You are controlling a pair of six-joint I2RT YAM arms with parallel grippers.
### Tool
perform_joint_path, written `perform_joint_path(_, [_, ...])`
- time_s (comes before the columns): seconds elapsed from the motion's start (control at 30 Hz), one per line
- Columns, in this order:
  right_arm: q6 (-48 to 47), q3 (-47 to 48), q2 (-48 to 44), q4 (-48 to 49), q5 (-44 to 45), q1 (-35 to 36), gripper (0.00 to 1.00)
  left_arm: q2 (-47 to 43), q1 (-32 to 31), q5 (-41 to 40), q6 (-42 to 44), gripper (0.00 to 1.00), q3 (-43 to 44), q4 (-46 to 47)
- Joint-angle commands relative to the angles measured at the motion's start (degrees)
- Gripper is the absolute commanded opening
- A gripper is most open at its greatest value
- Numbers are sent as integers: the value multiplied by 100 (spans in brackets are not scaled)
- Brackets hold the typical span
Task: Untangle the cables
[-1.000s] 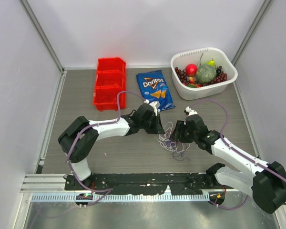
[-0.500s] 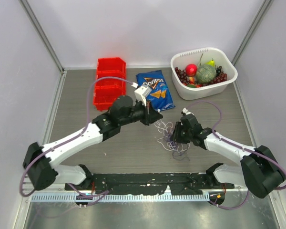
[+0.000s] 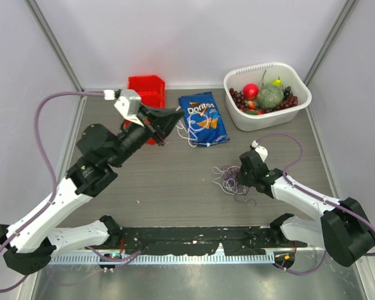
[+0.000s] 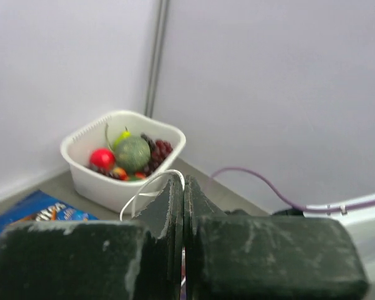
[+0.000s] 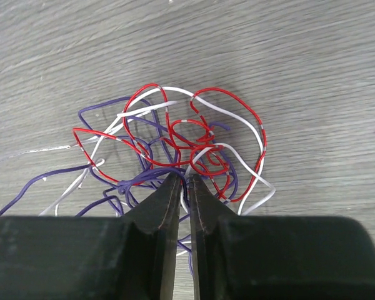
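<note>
Grey surface: cables [image 3: 228, 182] bunched front-right, pinned by your right gripper [image 3: 240, 176], clenched on them. Left gripper [image 3: 173, 115] high, slightly left, clamped on white strand [image 3: 186, 132]; your pull axis likely runs back-left from tangle.

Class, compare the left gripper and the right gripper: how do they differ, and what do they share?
The left gripper is raised well above the table; the right gripper sits low at its surface. The left gripper pinches a single white cable; the right gripper pinches the red, white and purple tangle. Both have jaws closed on wire.
</note>
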Motion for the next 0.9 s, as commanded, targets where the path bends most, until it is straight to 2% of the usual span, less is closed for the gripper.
perform_joint_path(0.0, [287, 16, -260, -248, 751, -99, 15, -259, -1, -724, 456, 0, 520, -74])
perform_joint_path(0.17, [147, 95, -410, -389, 875, -205, 15, -286, -1, -1742, 360, 0, 749, -451])
perform_joint_path(0.33, [-363, 297, -507, -371, 489, -196, 15, 214, 8, -3209, -70, 0, 934, -1531])
perform_joint_path(0.43, [-495, 271, -560, -354, 409, -196, 15, 513, 17, -3625, -203, 0, 943, -1998])
perform_joint_path(0.6, [-583, 139, -612, -240, 181, -205, 15, 900, 463, -3372, -334, 0, 671, -1876])
perform_joint_path(0.73, [-636, 121, -586, -240, 93, -205, 15, 1392, 1648, -2502, -1308, 0, 697, -1903])
perform_joint_path(0.87, [-654, 121, -674, -240, 14, -213, 15, 1998, 2678, -2036, -2100, 0, 574, -1281])
